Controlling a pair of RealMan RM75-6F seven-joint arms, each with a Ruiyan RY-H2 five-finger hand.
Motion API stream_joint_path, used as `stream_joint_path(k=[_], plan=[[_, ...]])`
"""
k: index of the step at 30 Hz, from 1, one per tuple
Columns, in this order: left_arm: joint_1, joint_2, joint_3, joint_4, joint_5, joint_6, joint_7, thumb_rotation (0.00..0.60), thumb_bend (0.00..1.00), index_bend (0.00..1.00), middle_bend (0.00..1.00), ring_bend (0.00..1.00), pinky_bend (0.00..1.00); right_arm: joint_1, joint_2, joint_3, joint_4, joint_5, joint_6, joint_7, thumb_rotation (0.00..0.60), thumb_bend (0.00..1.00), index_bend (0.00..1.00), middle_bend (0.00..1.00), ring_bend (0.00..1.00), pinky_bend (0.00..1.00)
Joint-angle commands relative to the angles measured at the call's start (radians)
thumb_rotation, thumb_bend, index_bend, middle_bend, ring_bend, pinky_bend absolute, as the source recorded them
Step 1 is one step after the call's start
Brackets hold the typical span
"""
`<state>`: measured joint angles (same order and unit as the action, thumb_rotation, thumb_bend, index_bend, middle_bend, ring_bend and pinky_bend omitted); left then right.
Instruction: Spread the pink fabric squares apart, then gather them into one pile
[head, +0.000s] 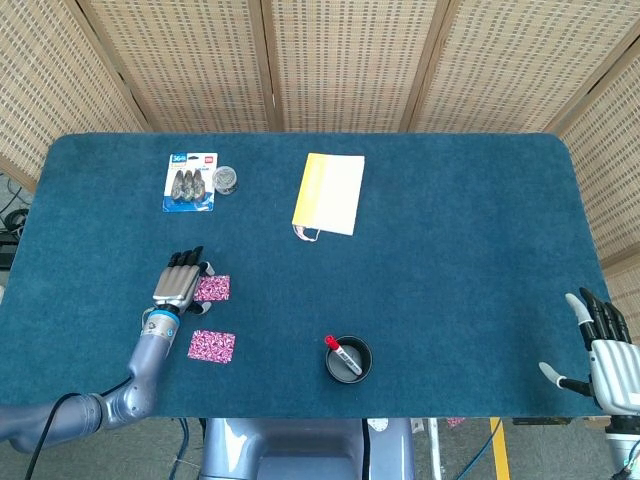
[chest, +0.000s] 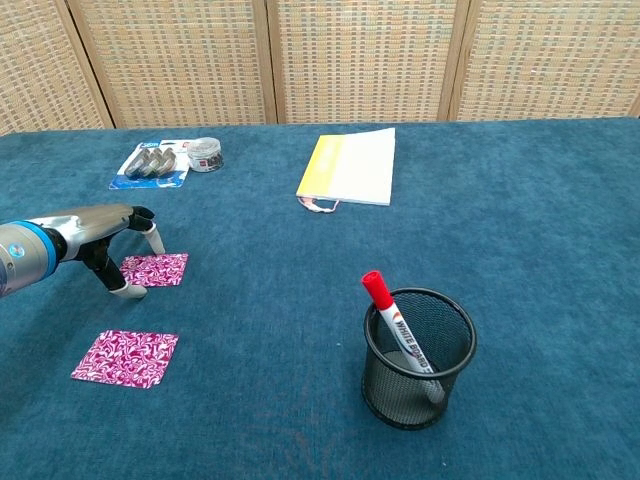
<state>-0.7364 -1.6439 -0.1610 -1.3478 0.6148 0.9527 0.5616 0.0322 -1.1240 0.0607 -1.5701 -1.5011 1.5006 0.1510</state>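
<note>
Two pink patterned fabric squares lie apart on the blue table cloth. The far square (head: 212, 288) (chest: 154, 269) lies flat beside my left hand (head: 180, 281) (chest: 103, 233), whose fingers are spread and arch over its left edge, holding nothing. The near square (head: 212, 346) (chest: 125, 357) lies alone, closer to the front edge. My right hand (head: 603, 340) hangs off the table's front right corner, fingers extended and empty; the chest view does not show it.
A black mesh cup (head: 348, 358) (chest: 419, 356) holding a red-capped marker (chest: 394, 317) stands at the front centre. A yellow and white booklet (head: 328, 193) (chest: 349, 166), a blister pack (head: 190, 182) (chest: 151, 165) and a small round tin (head: 227, 179) (chest: 205, 154) lie further back.
</note>
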Motion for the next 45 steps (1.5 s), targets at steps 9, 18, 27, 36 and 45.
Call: stream_joint_path(k=[9,18,27,36,45], plan=[[0.000,-0.010,-0.001,0.014,0.006,0.014,0.003,0.600,0.34,0.51,0.00,0.00,0.00,0.000,0.001,0.000,0.000,0.000,-0.001,0.001,0.600,0.18,0.00,0.00,0.00,0.00],[0.003,-0.010,-0.002,0.017,0.014,0.017,0.000,0.600,0.34,0.57,0.00,0.00,0.00,0.000,0.001,-0.001,-0.001,0.000,-0.001,0.001,0.600,0.18,0.00,0.00,0.00,0.00],[0.004,-0.012,-0.006,0.019,0.016,0.021,0.002,0.600,0.35,0.60,0.00,0.00,0.00,0.000,0.001,-0.001,-0.001,0.000,-0.001,0.001,0.600,0.18,0.00,0.00,0.00,0.00],[0.006,-0.002,-0.011,0.010,0.019,0.026,0.002,0.600,0.35,0.60,0.00,0.00,0.00,0.000,0.001,-0.001,-0.001,0.000,-0.001,0.001,0.600,0.18,0.00,0.00,0.00,0.00],[0.009,0.011,-0.015,-0.014,0.028,0.032,-0.003,0.600,0.34,0.60,0.00,0.00,0.00,0.001,0.001,-0.001,-0.002,0.001,-0.002,-0.002,0.600,0.18,0.00,0.00,0.00,0.00]])
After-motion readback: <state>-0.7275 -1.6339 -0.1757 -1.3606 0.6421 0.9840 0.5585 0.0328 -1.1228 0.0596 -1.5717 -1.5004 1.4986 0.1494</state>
